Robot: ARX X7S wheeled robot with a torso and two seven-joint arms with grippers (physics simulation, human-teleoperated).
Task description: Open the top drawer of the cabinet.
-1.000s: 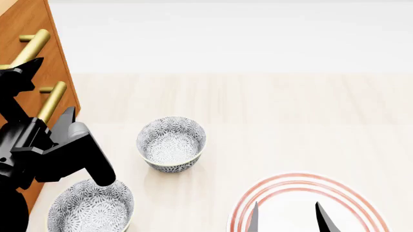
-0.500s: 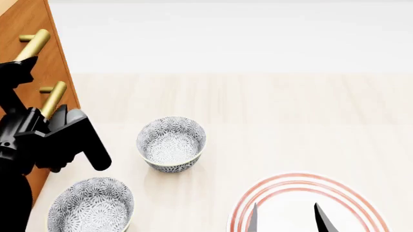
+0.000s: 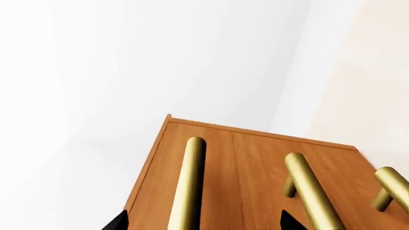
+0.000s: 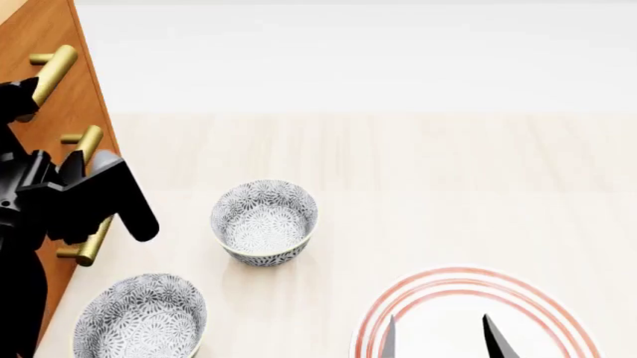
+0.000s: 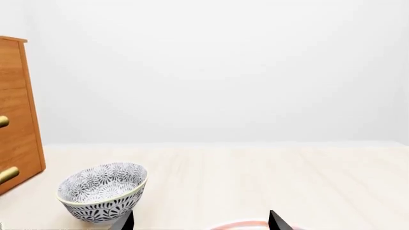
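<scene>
In the left wrist view the cabinet [image 3: 268,158] fills the lower half, and its three brass handles run away from the camera. The top drawer [image 3: 221,182] lies nearest the cabinet's top edge. Its handle [image 3: 190,187] runs between the two black tips of my left gripper [image 3: 201,223]. The gripper is open and the tips stand clear on either side of the bar. In the head view the cabinet [image 4: 40,30] is at the far left. My left arm [image 4: 60,201] covers part of its front. My right gripper [image 4: 438,339] is open and empty.
A patterned bowl [image 4: 264,220] stands on the table right of the cabinet, and a second bowl [image 4: 139,317] stands nearer me. A red-rimmed white plate [image 4: 468,287] lies under my right gripper [image 5: 201,223]. The first bowl [image 5: 102,191] and the cabinet side [image 5: 16,96] show in the right wrist view.
In the head view my left arm has moved up and in toward the cabinet front, uncovering the near end of the lower handle. The right arm has not moved.
</scene>
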